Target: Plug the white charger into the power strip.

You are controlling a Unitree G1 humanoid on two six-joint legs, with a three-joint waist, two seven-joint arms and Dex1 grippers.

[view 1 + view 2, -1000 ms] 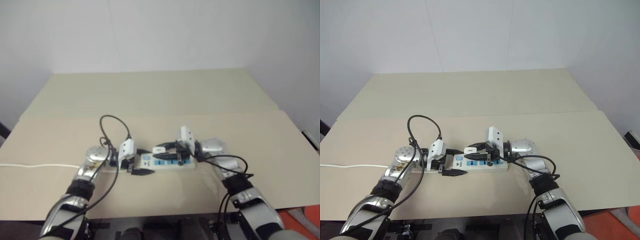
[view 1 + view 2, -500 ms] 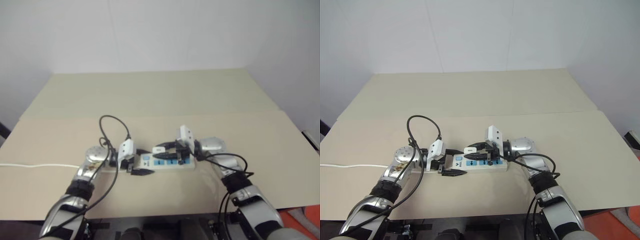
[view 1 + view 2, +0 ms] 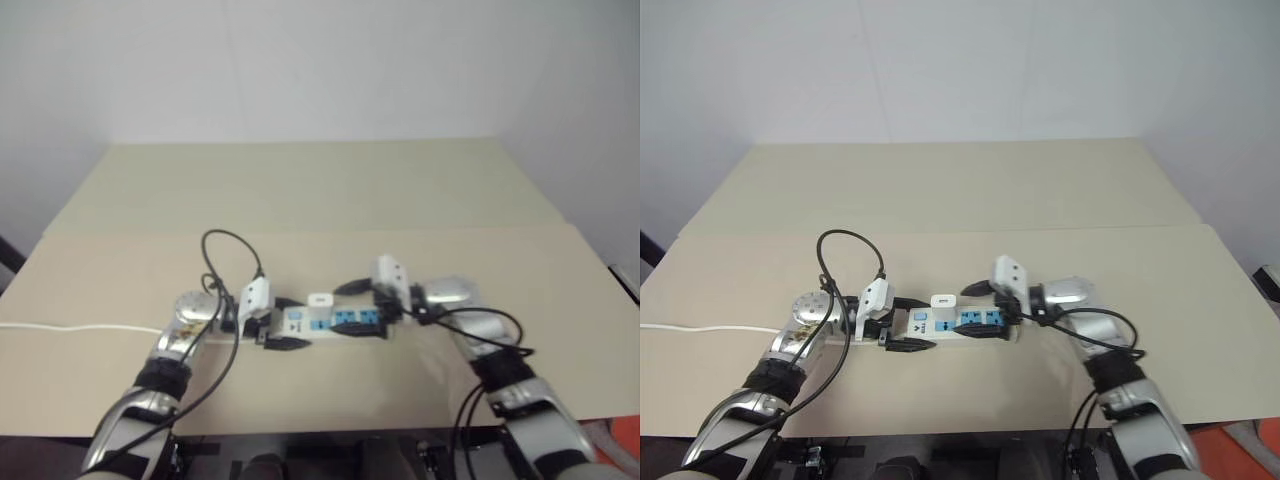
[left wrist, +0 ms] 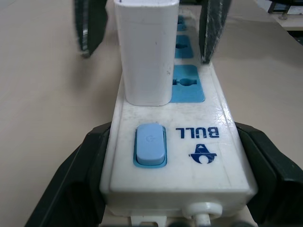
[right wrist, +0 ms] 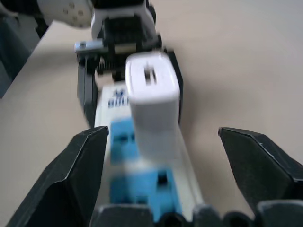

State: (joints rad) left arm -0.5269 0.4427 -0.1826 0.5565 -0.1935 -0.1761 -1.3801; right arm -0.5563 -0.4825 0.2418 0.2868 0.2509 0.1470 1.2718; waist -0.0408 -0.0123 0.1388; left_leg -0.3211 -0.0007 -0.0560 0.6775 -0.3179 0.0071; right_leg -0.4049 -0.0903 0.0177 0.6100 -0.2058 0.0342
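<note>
Upright, the white charger [image 4: 147, 52] stood plugged into the power strip [image 3: 960, 325] on the table [image 3: 940, 190], in the socket beside the switch. The left gripper [image 3: 902, 324] clamped the strip's switch end; the right gripper [image 3: 990, 306] gaped wide, touching nothing.

Bare table [image 3: 970, 190] all round; only the charger [image 3: 943, 300] rises from the strip [image 3: 955, 326].

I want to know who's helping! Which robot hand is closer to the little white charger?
Left. The left gripper clamps the power strip at its switch end, right beside the white charger. The right gripper stands open farther along the strip, apart from it.
</note>
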